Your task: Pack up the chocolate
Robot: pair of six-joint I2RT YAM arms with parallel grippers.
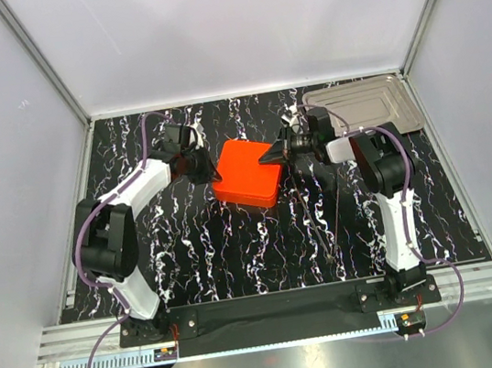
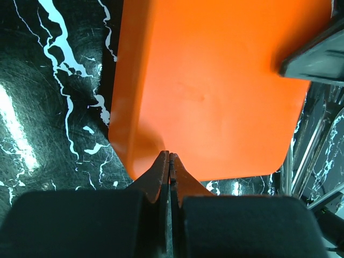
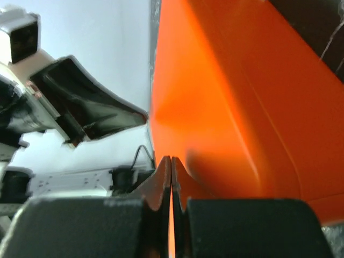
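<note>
The orange square box [image 1: 246, 173] lies closed, smooth face up, in the middle of the black marbled table; it fills the left wrist view [image 2: 215, 80] and the right wrist view [image 3: 231, 107]. No chocolate pieces show in any view. My left gripper [image 1: 209, 164] is shut, its tips [image 2: 169, 155] against the box's left edge. My right gripper [image 1: 265, 156] is shut, its tips [image 3: 171, 158] over the box's top. The box sits between the two arms. Nothing shows between either pair of jaws.
A silver metal tray [image 1: 364, 106] lies at the back right, behind the right arm. Thin dark rods [image 1: 321, 219] lie on the table in front of the right gripper. White walls enclose the table on three sides.
</note>
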